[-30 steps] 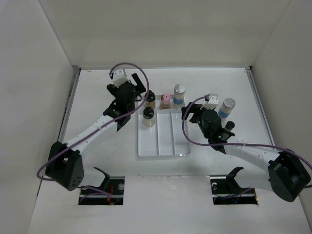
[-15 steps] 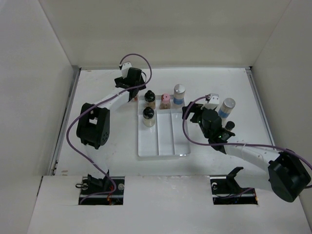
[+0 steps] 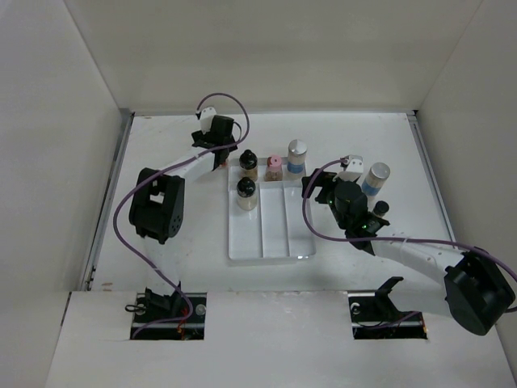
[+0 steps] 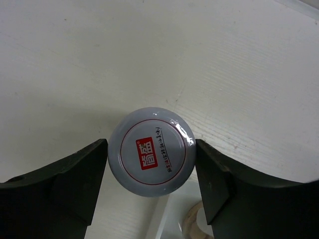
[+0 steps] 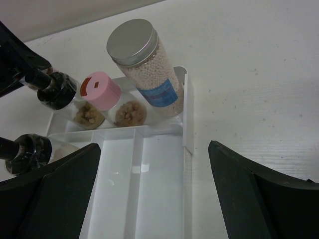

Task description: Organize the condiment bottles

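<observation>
— Where is the white-lidded jar (image 4: 151,152) sitting?

— It is standing on the table (image 4: 209,59), just outside the far left corner of the clear tray (image 3: 279,230). The left gripper (image 4: 152,159) is clasping it, with one finger pressing against each side of the lid. The lid is showing a red square label.

— And what is the tray holding?

— Its far cross row is holding three containers. A black-capped bottle (image 3: 248,158) is on the left and a pink-capped jar (image 5: 99,87) with brown contents is in the middle. A silver-capped bottle (image 5: 144,67) with pale pellets and a blue label is on the right. A second black-capped bottle (image 3: 246,189) is standing in the left lane, just on the near side of the divider.

— What is the other arm doing?

— The right gripper (image 5: 154,149) is hovering by the tray's right edge with its fingers spread wide, gripping nothing. Another silver-capped bottle (image 3: 376,173) is standing on the table to the right of the tray, beside that arm.
</observation>
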